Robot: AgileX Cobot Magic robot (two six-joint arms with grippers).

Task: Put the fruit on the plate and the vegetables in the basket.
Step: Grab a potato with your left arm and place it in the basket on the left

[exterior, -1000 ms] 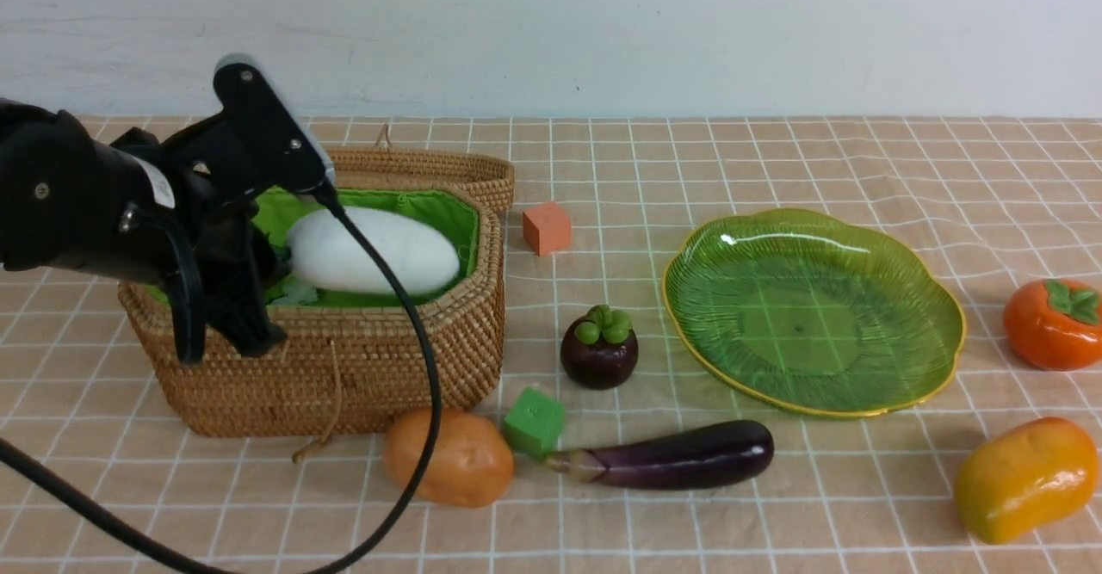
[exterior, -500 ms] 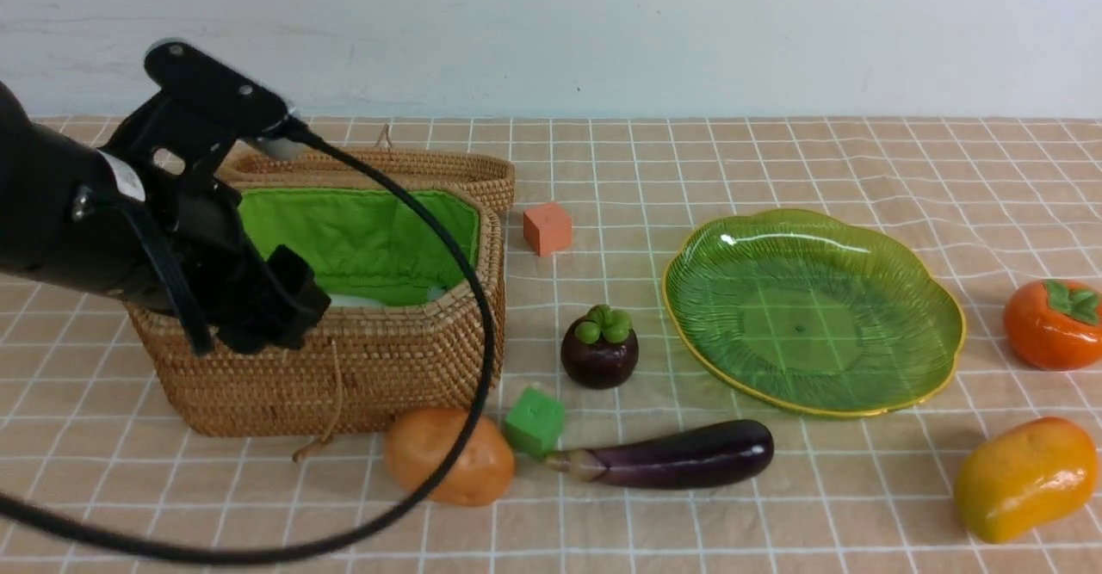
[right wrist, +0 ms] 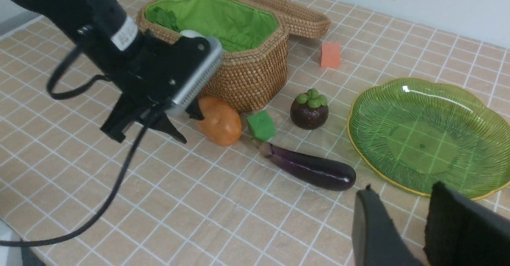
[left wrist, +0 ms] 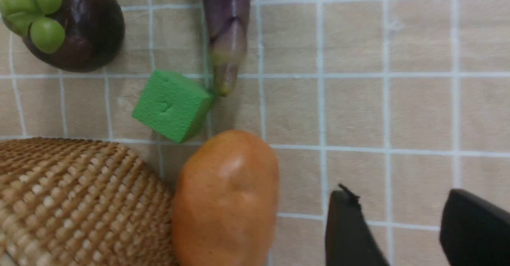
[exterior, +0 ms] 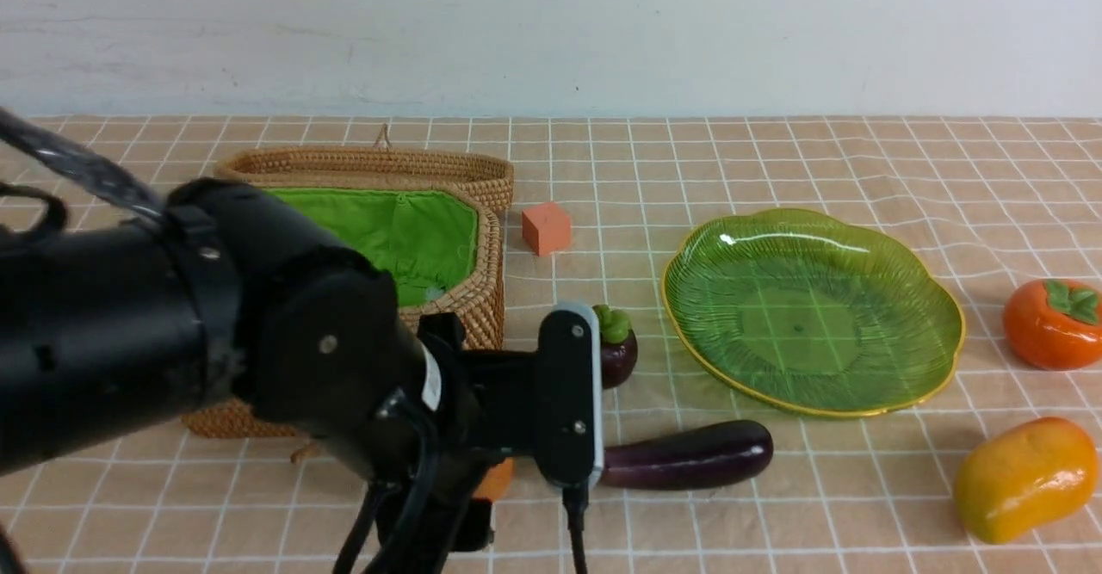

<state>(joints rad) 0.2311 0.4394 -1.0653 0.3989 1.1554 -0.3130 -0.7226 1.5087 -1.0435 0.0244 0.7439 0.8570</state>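
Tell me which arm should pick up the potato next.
Left. The left gripper hangs open right beside the potato, close to the basket. The right gripper sits farther off, near the plate.

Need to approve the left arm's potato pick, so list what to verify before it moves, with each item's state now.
1. Left gripper open and empty: ok.
2. Potato between its fingers: not ok; it lies beside them.
3. Basket lid back, opening free: ok.
4. Room inside beside the radish: ok.
5. Potato clear of the basket wall and green cube: cannot tell; both are very close.
6. Right gripper away from the potato: ok; it hangs by the plate.
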